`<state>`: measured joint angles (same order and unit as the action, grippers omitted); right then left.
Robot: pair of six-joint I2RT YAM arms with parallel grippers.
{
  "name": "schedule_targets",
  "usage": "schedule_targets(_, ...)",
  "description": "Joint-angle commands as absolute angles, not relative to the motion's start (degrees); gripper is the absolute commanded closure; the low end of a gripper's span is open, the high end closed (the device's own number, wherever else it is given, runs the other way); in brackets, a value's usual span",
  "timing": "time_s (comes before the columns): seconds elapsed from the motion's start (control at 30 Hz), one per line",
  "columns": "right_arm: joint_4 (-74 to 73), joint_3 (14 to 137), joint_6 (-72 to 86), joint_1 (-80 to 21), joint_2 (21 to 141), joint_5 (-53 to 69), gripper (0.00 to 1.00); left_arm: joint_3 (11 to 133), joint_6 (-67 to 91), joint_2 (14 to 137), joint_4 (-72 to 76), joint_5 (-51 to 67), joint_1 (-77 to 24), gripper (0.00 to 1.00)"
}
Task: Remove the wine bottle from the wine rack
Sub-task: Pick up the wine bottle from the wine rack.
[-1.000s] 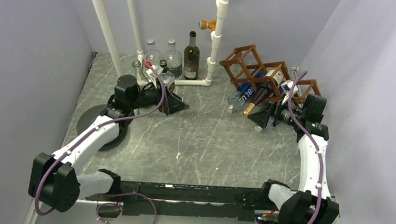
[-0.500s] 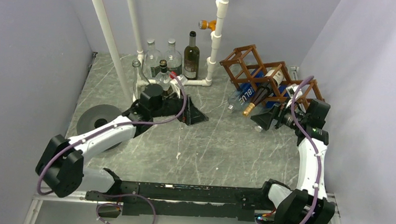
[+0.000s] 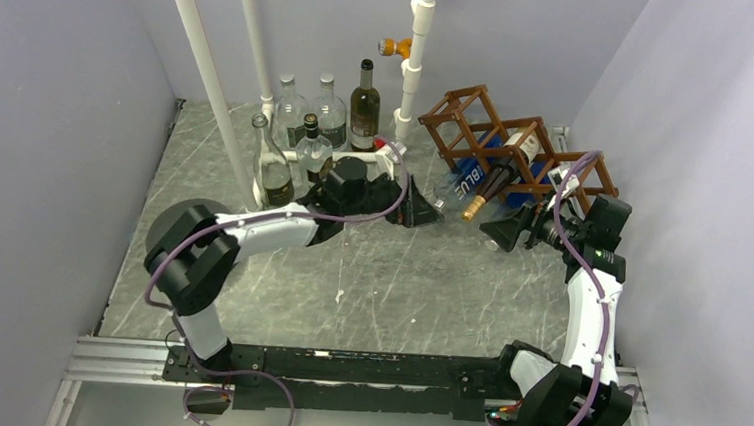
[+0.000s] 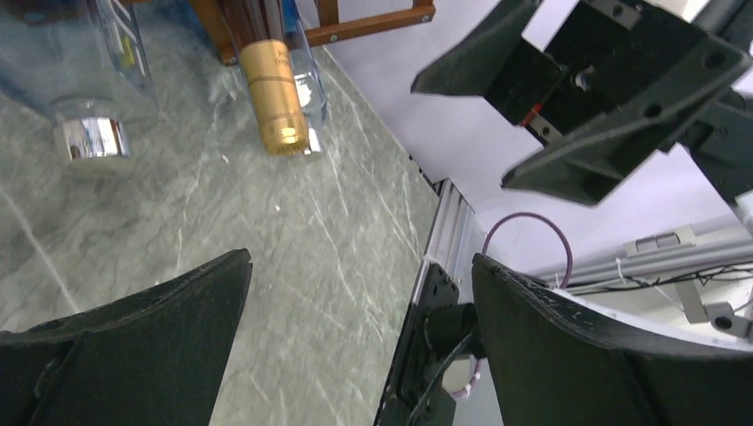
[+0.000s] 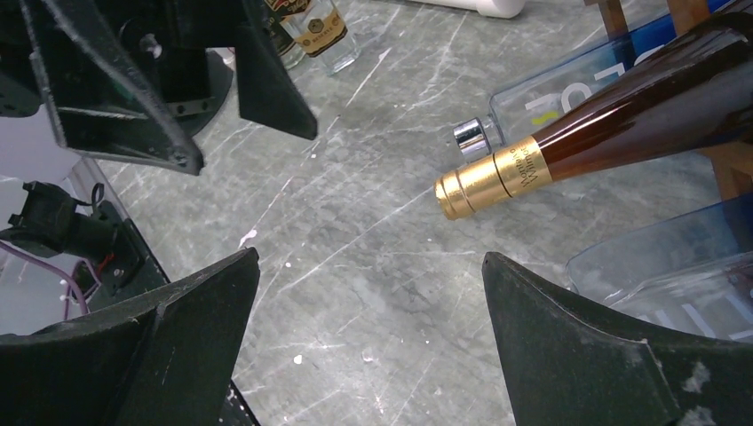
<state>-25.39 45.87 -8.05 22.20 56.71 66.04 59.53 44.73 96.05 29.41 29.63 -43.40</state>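
Wine bottle lies in the wine rack, gold neck protruding from the rack's front; left gripper and right gripper, both spread and empty, flank that neck: advise closing squarely, then withdrawing along the cell's axis.

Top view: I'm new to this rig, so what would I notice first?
A wooden wine rack sits at the back right, with a gold-capped wine bottle poking out of it. The left gripper and right gripper hang open on either side of its neck. More bottles stand at the back.
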Motion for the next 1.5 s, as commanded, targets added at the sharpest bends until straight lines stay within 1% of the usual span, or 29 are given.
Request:
schedule_targets(0.0,-23.9,46.67,-8.96,22.49,56.05,65.54,0.0,66.77,48.96,101.33,32.57,28.99,-43.91,0.0)
schedule_targets(0.13,-24.17,46.86,-9.32,22.54,56.15,65.01,0.0,73.12,50.35,106.5,28.82,28.32,-43.95,0.0)
schedule_targets(0.43,-24.26,47.02,-9.32,22.62,56.17,64.07,0.0,83.03,51.45,116.07,26.99,30.15,-43.91,0.01)
schedule_targets(0.57,-24.26,47.11,-9.27,22.65,56.08,63.51,0.0,85.28,52.04,118.98,27.58,30.57,-43.96,0.02)
schedule_targets(0.7,-24.17,47.2,-9.16,22.73,56.07,63.18,0.0,87.86,52.28,121.64,28.03,32.06,-43.95,0.05)
schedule_targets(0.93,-24.18,47.2,-9.23,22.71,55.99,62.93,0.0,90.49,54.34,124.94,30.59,33.53,-44.0,0.06)
schedule_targets(1.07,-24.08,47.2,-9.06,22.74,56.03,62.84,0.0,91.99,55.66,126.62,32.02,34.26,-44.03,0.08)
schedule_targets(1.47,-24.16,47.37,-9.05,22.76,56.03,62.75,0.0,101.01,57.39,133.14,29.88,36.06,-44.66,0.14)
